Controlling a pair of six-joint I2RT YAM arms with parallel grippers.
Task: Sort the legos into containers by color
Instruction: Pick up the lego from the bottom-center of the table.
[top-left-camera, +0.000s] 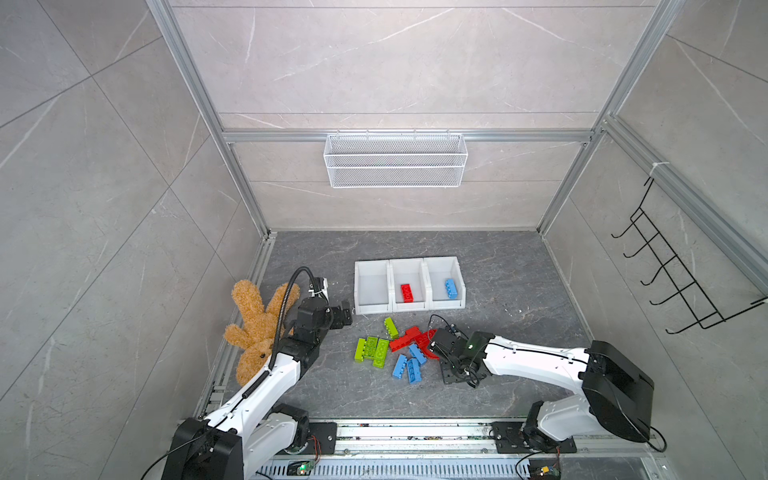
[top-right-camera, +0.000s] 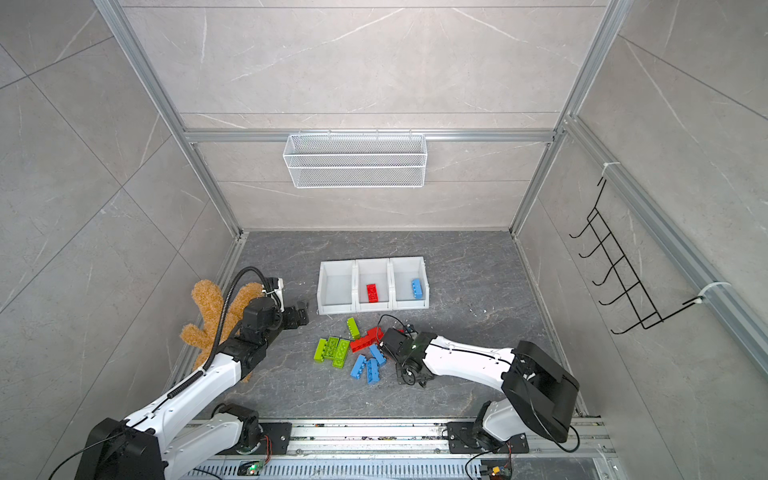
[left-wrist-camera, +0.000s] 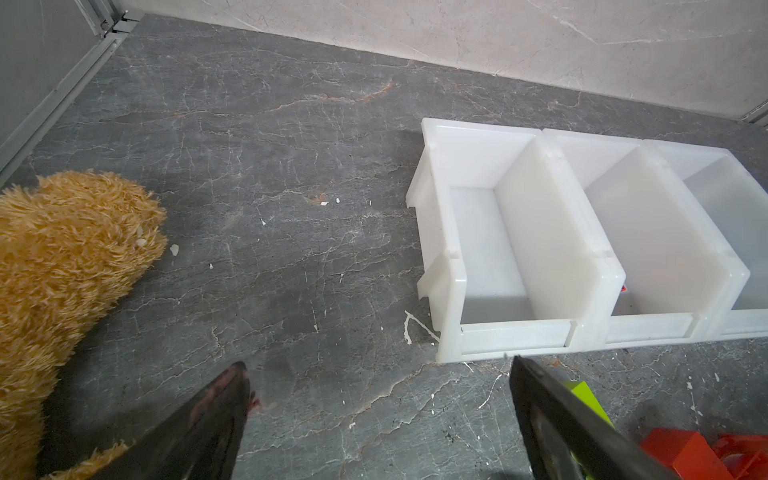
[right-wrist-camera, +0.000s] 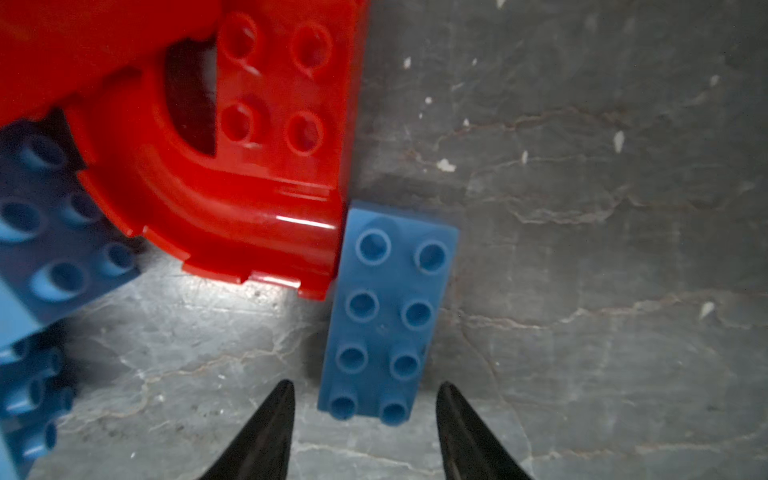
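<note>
Progress: early.
- Row of three white open plastic bins (top-left-camera: 409, 306) holds two pieces only: red studded brick (top-left-camera: 407, 293) in middle bin, blue studded brick (top-left-camera: 451, 288) in end bin. Bin just ahead of my left gripper (left-wrist-camera: 378, 363) is empty.
- Left jaws wide, holding nothing.
- My right gripper (right-wrist-camera: 365, 390) part-open, straddling end of blue eight-stud plastic brick (right-wrist-camera: 386, 311), not clamped. Red arch brick (right-wrist-camera: 232, 199) just beyond.
- Lime green bricks (top-left-camera: 372, 349), other reds and blues unsorted on floor (top-left-camera: 519, 291).

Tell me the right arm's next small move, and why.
Probably ease the right pincer forward along the blue brick before closing: its open jaws only flank the brick's near end without touching it. The brick lies flat, studs up, beside the red arch.
</note>
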